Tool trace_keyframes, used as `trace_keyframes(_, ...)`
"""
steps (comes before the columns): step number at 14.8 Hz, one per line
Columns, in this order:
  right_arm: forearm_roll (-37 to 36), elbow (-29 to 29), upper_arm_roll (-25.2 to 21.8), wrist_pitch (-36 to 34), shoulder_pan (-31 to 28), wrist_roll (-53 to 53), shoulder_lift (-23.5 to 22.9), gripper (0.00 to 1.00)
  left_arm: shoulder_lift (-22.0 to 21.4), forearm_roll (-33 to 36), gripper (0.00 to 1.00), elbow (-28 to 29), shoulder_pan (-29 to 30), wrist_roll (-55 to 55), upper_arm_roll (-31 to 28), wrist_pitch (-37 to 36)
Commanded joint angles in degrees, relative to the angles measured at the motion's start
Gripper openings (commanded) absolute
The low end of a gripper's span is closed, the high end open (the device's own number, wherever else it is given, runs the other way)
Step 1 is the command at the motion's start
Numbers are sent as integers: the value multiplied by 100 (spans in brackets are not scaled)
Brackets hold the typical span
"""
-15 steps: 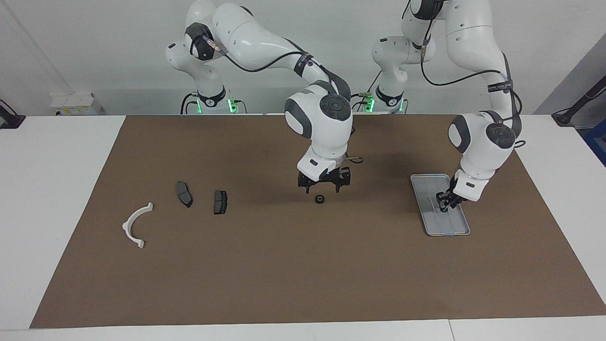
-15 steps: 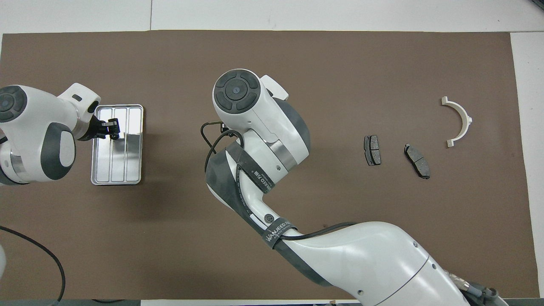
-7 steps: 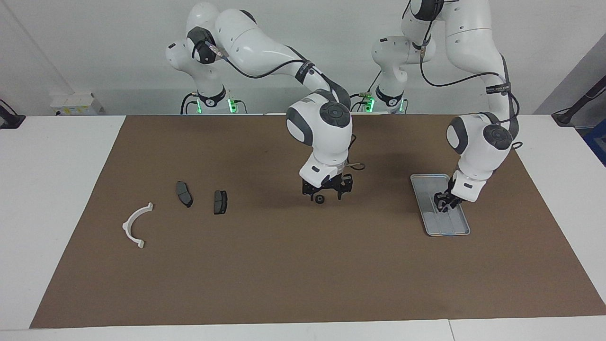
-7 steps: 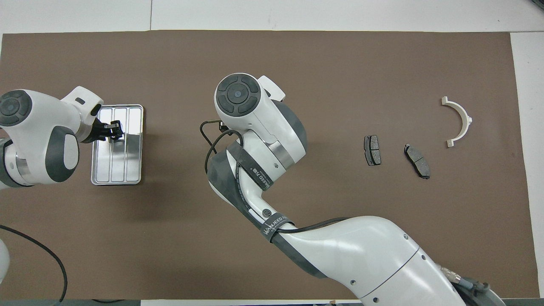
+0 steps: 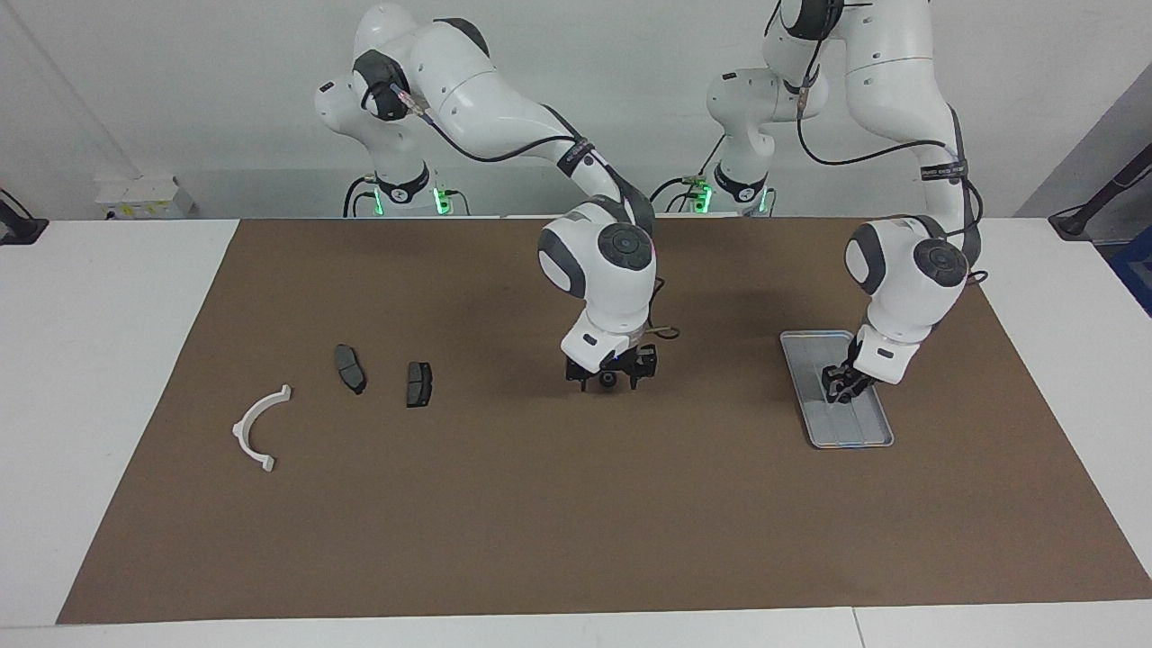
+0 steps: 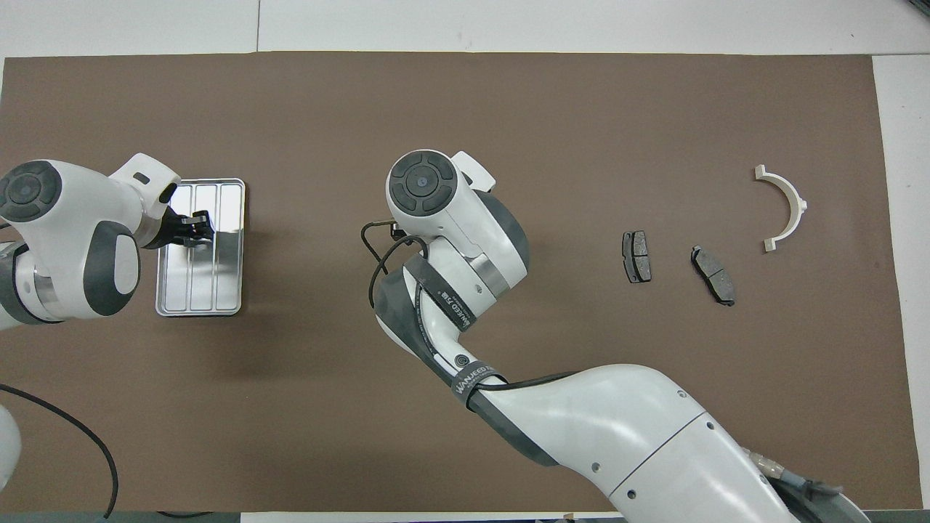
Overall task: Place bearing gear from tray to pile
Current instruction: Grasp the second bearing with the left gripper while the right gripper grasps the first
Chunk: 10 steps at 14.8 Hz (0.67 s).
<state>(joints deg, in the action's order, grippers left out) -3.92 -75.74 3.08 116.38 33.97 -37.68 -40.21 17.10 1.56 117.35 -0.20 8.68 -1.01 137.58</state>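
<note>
The bearing gear (image 5: pixel 609 380), small, black and round, lies on the brown mat mid-table, well off the tray. My right gripper (image 5: pixel 610 382) is down at the mat, open, with one finger on each side of the gear and gaps showing. In the overhead view the right wrist hides the gear. The silver ribbed tray (image 5: pixel 855 434) (image 6: pixel 218 290) lies toward the left arm's end, and my left gripper (image 5: pixel 839 389) (image 6: pixel 192 226) hangs low over it. The pile lies toward the right arm's end: a white bracket (image 5: pixel 259 427) (image 6: pixel 788 205) and two dark pads (image 5: pixel 350 368) (image 5: pixel 418 383).
A brown mat (image 5: pixel 576 522) covers most of the white table. A small white box (image 5: pixel 144 196) stands behind the table, beyond the robots' edge, off the mat, toward the right arm's end.
My right gripper has come down from above the gear until it straddles it, and its jaws have narrowed a little. The left gripper has shifted slightly over the tray.
</note>
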Motion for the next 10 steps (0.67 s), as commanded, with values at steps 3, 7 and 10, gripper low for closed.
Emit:
trace_keyframes(3,14,-625,53,130,5,-11,408,94,-40,55,32,174,72,-24,57,191)
trace_keyframes(7,22,-924,53,411,5,-11,505,94,-31,-24,0,-19,-6,46,66,42)
trace_keyframes(10,22,-995,61,429,14,-11,532,94,-136,-244,0,-563,-357,816,83,-773)
